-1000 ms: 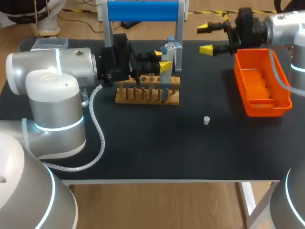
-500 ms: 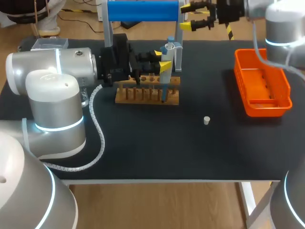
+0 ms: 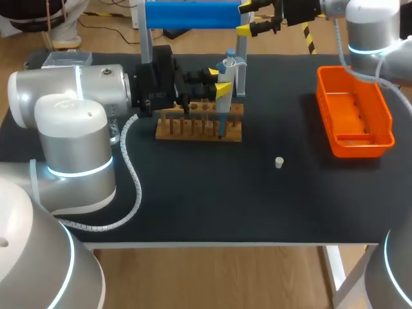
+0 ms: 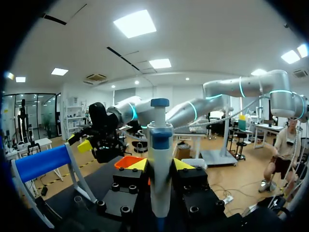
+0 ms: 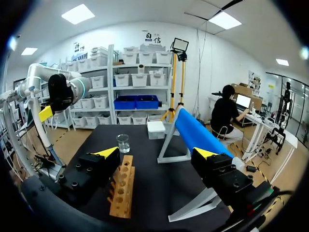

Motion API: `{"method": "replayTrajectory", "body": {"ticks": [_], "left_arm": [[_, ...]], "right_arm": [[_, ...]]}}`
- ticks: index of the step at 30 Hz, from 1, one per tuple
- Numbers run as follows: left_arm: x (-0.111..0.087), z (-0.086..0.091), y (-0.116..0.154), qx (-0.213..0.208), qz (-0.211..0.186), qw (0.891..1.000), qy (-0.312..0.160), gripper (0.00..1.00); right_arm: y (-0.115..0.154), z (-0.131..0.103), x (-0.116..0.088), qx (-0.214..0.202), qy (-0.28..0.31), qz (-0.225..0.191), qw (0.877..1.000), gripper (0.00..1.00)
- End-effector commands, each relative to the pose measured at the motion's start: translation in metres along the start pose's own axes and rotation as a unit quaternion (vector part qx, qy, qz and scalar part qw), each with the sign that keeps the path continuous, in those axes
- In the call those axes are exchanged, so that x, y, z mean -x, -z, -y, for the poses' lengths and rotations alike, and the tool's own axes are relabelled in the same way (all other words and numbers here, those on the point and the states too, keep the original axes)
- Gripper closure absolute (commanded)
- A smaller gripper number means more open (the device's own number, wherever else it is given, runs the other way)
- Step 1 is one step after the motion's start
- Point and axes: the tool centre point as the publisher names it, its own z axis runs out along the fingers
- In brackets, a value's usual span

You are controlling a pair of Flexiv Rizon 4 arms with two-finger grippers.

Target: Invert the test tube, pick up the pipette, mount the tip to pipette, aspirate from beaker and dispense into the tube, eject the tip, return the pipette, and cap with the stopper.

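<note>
My left gripper [image 3: 217, 80] is shut on the white pipette [image 3: 224, 87] with a blue top, held upright over the right end of the wooden tube rack [image 3: 199, 126]. In the left wrist view the pipette [image 4: 160, 164] stands between the yellow fingertips [image 4: 138, 164]. Whether its lower end is in a tube I cannot tell. My right gripper [image 3: 256, 18] hangs open and empty at the back, by the right end of the blue-barred stand [image 3: 192, 14]. A small white stopper [image 3: 279, 162] lies on the mat. The beaker [image 5: 123, 142] stands left of the rack [image 5: 122, 186].
An orange tray [image 3: 355, 111] sits at the right of the table. A clear box [image 3: 64, 59] is at the back left corner, and a white box [image 5: 156, 128] stands beside the stand's bar [image 5: 197, 137]. The left arm's grey body covers the table's left part.
My right arm has swung from over the orange tray to the back left, up to the blue stand's right end, still open. The left arm and pipette have not moved.
</note>
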Motion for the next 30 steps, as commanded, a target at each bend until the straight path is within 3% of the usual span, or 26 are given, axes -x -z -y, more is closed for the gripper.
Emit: {"method": "replayTrajectory", "body": {"ticks": [1,20,30], "left_arm": [[0.0,0.0,-0.001,-0.001,0.002,1.0,0.0,1.0],[0.0,0.0,-0.001,-0.001,0.002,1.0,0.0,1.0],[0.045,-0.001,0.063,0.057,0.054,0.997,0.004,1.0]], "right_arm": [[0.002,0.001,0.002,-0.001,0.0,-0.004,1.0,0.0],[0.002,0.001,0.002,-0.001,0.0,-0.004,1.0,0.0],[0.002,0.001,0.002,-0.001,0.0,-0.004,1.0,0.0]]}}
